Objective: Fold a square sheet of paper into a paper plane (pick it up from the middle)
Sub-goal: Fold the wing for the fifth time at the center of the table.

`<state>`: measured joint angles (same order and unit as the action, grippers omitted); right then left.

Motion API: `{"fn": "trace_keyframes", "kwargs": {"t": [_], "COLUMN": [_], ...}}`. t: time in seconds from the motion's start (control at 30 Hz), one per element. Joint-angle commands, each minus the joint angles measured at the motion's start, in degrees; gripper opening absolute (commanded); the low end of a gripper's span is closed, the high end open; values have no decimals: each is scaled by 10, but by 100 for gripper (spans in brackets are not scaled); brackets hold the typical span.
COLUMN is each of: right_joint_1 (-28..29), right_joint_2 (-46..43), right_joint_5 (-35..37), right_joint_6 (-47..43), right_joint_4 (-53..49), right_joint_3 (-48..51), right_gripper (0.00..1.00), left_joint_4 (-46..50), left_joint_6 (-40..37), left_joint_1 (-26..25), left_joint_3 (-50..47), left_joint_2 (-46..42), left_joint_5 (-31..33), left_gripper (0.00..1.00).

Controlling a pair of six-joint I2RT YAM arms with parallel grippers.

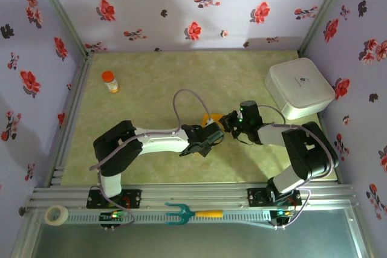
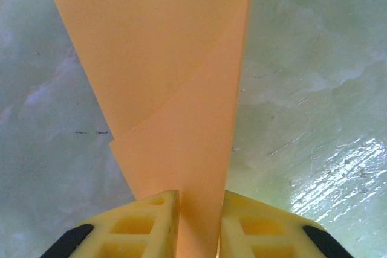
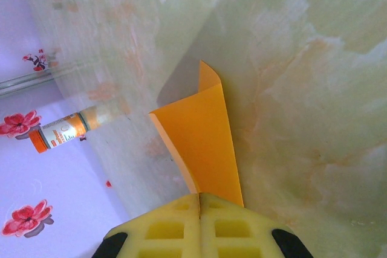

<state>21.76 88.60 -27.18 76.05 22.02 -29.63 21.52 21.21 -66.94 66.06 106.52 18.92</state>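
The square sheet of paper [image 1: 211, 117] is orange-yellow and folded, and is held above the table's middle. In the right wrist view the paper [image 3: 202, 143] rises as a tapering creased flap from my right gripper [image 3: 199, 196], whose yellow jaws are shut on its lower edge. In the left wrist view the paper [image 2: 163, 77] shows two overlapping layers that narrow toward my left gripper [image 2: 199, 194]. It runs down between those jaws, which stand a little apart on either side of it. Seen from above, the left gripper [image 1: 211, 139] and right gripper [image 1: 225, 122] meet at the sheet.
An orange-capped bottle [image 1: 110, 81] stands at the back left, also seen lying sideways in the right wrist view as the bottle [image 3: 60, 132]. A white box [image 1: 299, 87] sits at the back right. A teal fork [image 1: 190, 214] and a tape roll [image 1: 56, 214] lie on the front rail.
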Motion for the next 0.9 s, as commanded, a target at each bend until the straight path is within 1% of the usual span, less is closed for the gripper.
{"fn": "trace_keyframes", "kwargs": {"t": [0.0, 0.1, 0.2, 0.27, 0.33, 0.43, 0.57, 0.87], "right_joint_1": [-2, -5, -14, -21, -26, -33, -41, -43], "right_joint_2": [-12, -21, -43, -69, -100, -146, -190, -198], "right_joint_5": [-2, -2, 4, 18, 43, 90, 116, 108], "right_joint_6": [-13, -23, -56, -94, -137, -190, -209, -198], "right_joint_4": [2, -7, -56, -116, -194, -290, -333, -320], "right_joint_3": [0, -2, -12, -24, -42, -61, -58, -39], "right_gripper": [6, 11, 25, 32, 37, 42, 45, 46], "left_joint_4": [2, 0, -10, -13, -18, -38, -55, -94], "left_joint_6": [2, 4, 8, 11, 17, 25, 30, 44], "left_joint_1": [-6, -5, -5, -4, -3, 6, 19, 45], "left_joint_3": [5, 5, 0, -3, -6, -19, -31, -57], "left_joint_2": [2, 2, -2, -4, -6, -14, -21, -32], "left_joint_5": [4, 4, 4, 5, 3, -22, -56, -121], "left_gripper": [20, 17, 15, 15, 15, 16, 17, 17]}}
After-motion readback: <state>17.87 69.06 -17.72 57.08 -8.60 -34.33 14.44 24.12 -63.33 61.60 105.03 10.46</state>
